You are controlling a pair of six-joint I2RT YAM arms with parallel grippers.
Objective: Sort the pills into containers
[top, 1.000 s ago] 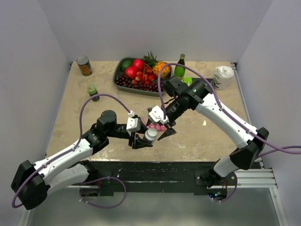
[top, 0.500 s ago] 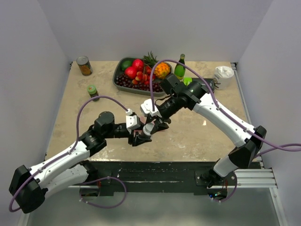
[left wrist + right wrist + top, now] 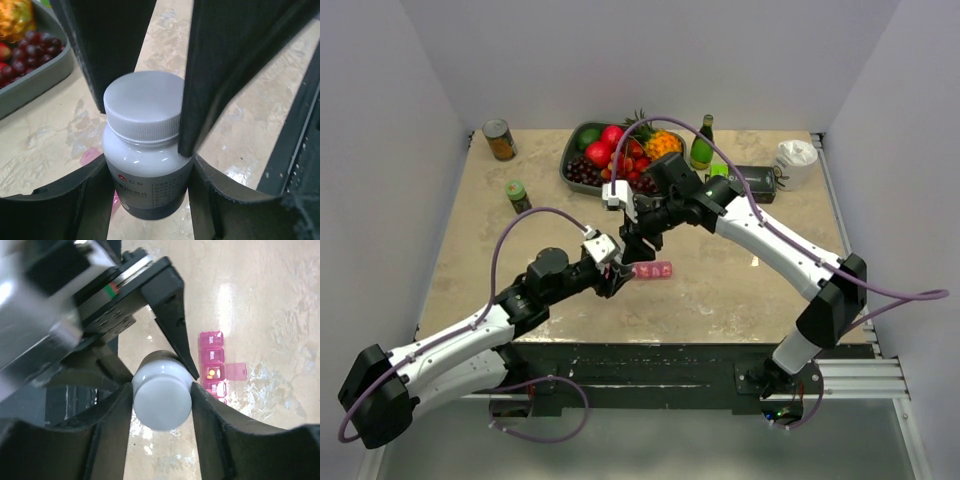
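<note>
The bottle (image 3: 145, 150) moved aside; containers' (image 3: 211, 356) open compartment holds orange pills (image 3: 210, 373).

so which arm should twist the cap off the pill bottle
Right. The right gripper sits around the white cap, while the left gripper clamps the bottle lower down, so it likely serves best holding it steady.

It was a robot test lab. Plain white walls (image 3: 390, 90) boxed in one table (image 3: 740, 290), and two arms (image 3: 775, 245) were bolted to a metal rail (image 3: 860, 378) at its edge.
</note>
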